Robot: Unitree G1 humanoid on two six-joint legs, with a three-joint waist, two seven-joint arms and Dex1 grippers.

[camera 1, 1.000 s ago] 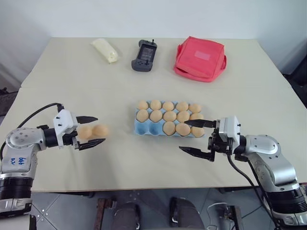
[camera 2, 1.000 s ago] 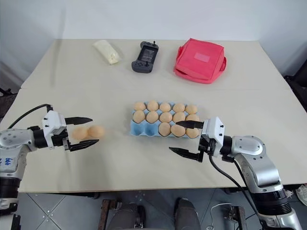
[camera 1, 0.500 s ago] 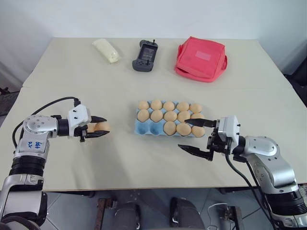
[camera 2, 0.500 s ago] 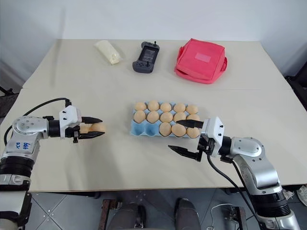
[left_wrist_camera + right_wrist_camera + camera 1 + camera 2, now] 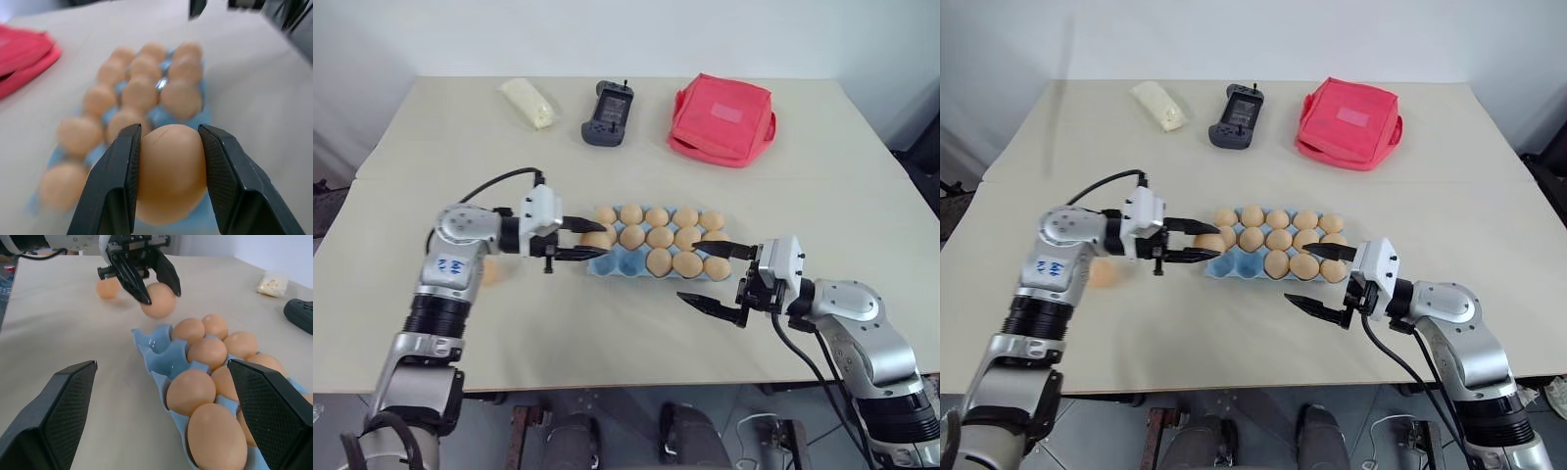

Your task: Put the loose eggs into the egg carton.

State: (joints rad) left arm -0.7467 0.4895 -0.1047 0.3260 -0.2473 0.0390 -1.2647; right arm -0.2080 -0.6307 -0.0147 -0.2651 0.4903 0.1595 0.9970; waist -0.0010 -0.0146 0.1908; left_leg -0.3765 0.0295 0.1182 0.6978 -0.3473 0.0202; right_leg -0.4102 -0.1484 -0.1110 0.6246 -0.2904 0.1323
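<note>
Left gripper (image 5: pixel 1197 245) level, clamped on an egg (image 5: pixel 1210 242) at the carton's (image 5: pixel 1234 264) nine o'clock; right gripper (image 5: pixel 1317 279) spread wide.

Far edge of the table (image 5: pixel 431 147) — three bystander items lying in a row.
A pale yellow wrapped packet (image 5: pixel 529 102) is lying at the left of the row, angled; a dark grey handheld controller (image 5: pixel 608 115) is sitting beside it in the middle, apart from the packet; a red fabric pouch (image 5: pixel 722 119) is resting at the right, near the controller — none of the three touching another.
</note>
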